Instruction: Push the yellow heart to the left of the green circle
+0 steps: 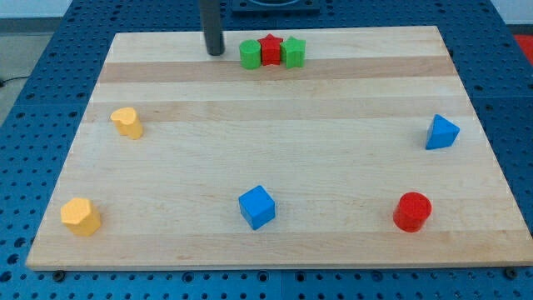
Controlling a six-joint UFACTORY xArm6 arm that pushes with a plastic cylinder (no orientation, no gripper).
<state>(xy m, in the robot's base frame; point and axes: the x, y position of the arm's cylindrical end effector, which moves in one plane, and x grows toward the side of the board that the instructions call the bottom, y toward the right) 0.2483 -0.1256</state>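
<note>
No writing or label is readable anywhere: the counter (275, 108) is a pale wooden board of lengthwise planks on a blue perforated bench (50, 50). Left to right, a yellow block (81, 217) sits by the bottom-left corner, the yellow heart (127, 122) near the left edge, my tip (215, 52) at the top edge just left of the touching green circle (250, 55), red star (271, 50) and green block (293, 52). A blue cube (256, 207) sits near the bottom edge, a red cylinder (412, 211) toward the bottom-right corner and a blue wedge-shaped block (441, 132) by the right edge; the end effector is a bare rod holding nothing.
</note>
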